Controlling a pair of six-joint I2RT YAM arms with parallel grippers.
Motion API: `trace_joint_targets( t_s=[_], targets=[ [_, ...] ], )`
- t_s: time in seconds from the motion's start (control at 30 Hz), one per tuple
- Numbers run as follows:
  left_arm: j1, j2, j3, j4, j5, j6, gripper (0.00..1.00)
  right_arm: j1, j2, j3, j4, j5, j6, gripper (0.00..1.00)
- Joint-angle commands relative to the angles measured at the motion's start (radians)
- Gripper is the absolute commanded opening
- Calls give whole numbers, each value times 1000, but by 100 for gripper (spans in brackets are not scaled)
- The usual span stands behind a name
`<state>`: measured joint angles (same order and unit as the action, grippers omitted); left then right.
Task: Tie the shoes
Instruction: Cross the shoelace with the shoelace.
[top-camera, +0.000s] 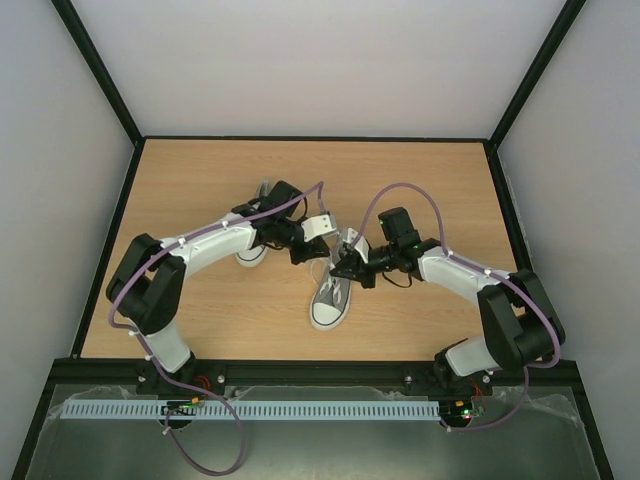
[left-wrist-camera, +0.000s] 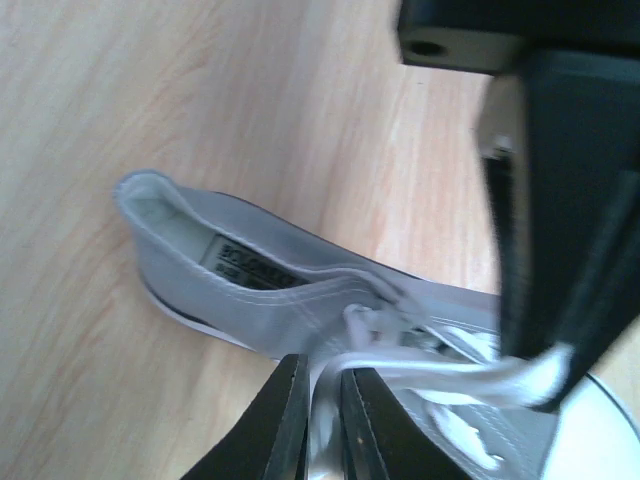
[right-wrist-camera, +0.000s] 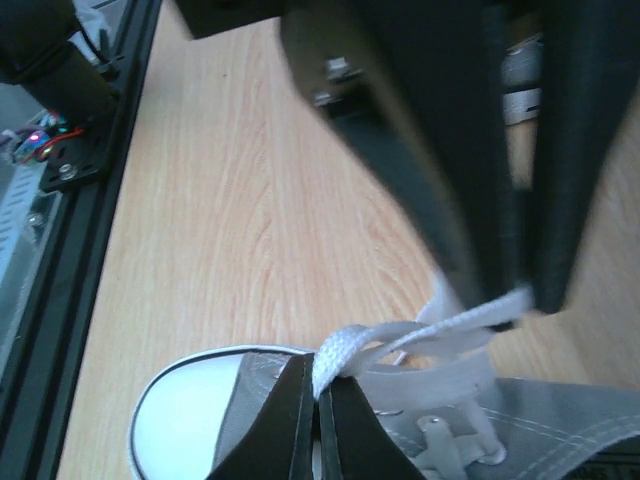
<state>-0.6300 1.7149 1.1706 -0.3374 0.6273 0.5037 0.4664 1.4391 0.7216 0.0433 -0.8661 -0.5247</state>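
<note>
Top view: both arms reach inward over the wooden table (top-camera: 200, 190) and meet mid-table. The left gripper (top-camera: 308, 255) and right gripper (top-camera: 340, 270) sit close together just above the near sneaker (top-camera: 328, 305), whose toe cap points toward the arm bases. The grippers cover the upper part of its lacing, so neither grip is readable here. The far sneaker (top-camera: 252, 255) lies to the left and a little farther back, mostly hidden under the left forearm. Left wrist view: grey sneaker seen from the side, tongue label (left-wrist-camera: 250, 265) showing. Own fingers (left-wrist-camera: 285, 430) are nearly together, pinching a strand of the white lace (left-wrist-camera: 440, 375). The right gripper's black body fills the upper right, blocks part of the toe and clamps the lace farther along. Right wrist view: own fingers (right-wrist-camera: 292, 425) are clenched on a flat lace loop beside the white toe cap (right-wrist-camera: 190, 415). The left gripper crowds the top, nipping another strand. A black frame rail (right-wrist-camera: 100, 210) runs along the left.
</note>
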Motion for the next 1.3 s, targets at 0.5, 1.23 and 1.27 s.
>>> trace_joint_targets(
  t_s=[0.5,1.23,1.27],
  targets=[
    [126,-56,13,55,18,55,43,-16,21,-7,58,-1,167,3],
    [17,-132,-401,703,156,-155,45,-24,-2,-45,185,93,314,3],
    [13,-127,-411,728,144,-172,45,-24,-4,-48,189,93,317,3]
  ],
)
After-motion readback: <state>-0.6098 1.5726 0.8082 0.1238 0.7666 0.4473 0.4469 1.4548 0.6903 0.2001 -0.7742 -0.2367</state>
